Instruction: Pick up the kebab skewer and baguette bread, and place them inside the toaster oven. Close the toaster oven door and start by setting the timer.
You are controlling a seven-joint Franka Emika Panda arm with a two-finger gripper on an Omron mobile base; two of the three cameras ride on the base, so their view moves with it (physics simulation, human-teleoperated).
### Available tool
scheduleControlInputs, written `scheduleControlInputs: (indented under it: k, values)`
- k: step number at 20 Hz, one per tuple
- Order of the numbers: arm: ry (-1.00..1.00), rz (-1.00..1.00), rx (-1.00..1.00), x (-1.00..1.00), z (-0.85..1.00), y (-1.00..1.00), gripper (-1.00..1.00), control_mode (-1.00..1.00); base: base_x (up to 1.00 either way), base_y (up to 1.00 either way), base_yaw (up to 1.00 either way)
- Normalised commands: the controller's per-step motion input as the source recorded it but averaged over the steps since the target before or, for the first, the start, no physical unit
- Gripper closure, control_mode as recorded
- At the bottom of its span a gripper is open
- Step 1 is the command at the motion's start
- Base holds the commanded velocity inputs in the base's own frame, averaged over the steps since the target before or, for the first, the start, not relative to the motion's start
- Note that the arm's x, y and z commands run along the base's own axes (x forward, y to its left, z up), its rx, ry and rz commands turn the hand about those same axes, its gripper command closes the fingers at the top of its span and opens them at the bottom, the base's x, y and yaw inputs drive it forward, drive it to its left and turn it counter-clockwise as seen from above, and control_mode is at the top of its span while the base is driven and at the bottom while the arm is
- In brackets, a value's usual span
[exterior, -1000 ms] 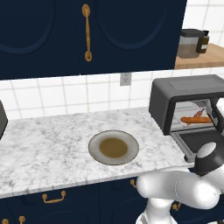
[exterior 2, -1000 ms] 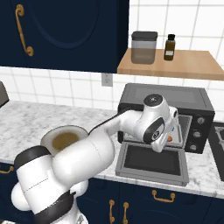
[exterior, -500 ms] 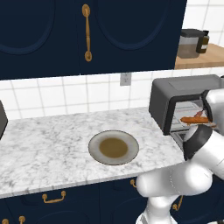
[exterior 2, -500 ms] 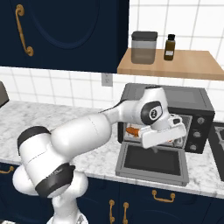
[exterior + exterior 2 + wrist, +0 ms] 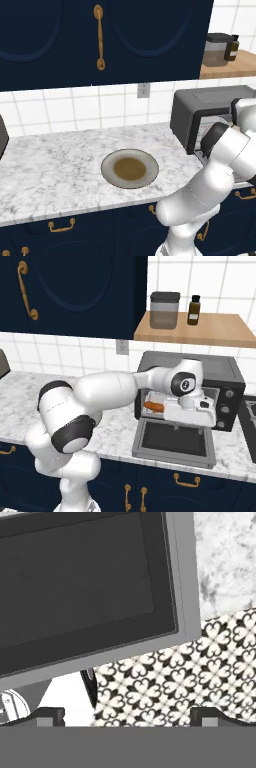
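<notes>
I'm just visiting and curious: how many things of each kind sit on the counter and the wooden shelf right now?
Toaster oven: 1
Plate: 1
Orange food piece in the oven: 1
Grey canister: 1
Dark bottle: 1
Total: 5

Toaster oven: dark grey box on counter. Door: folded down flat. Kebab skewer: inside.

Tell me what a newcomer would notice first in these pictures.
The white arm in front of the toaster oven, whose toaster oven door lies folded down flat over the counter edge. An orange-brown piece of food sits inside, and a plate rests mid-counter to the oven's left.
</notes>
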Motion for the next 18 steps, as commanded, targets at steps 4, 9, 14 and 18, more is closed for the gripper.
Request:
scheduleControlInputs:
  k: [4, 9, 14, 18]
  values:
    - [-0.07, -0.53, 0.00, 0.10, -0.49, 0.24, -1.00, -1.00, 0.00, 0.00, 0.00]
    - [-0.09, -0.34, -0.07, 0.28, -0.37, 0.02, -1.00, -1.00, 0.00, 0.00, 0.00]
    - [-0.12, -0.19, -0.20, 0.15, -0.57, 0.12, -1.00, -1.00, 0.00, 0.00, 0.00]
    - [-0.05, -0.13, -0.20, 0.12, -0.52, 0.00, -1.00, -1.00, 0.00, 0.00, 0.00]
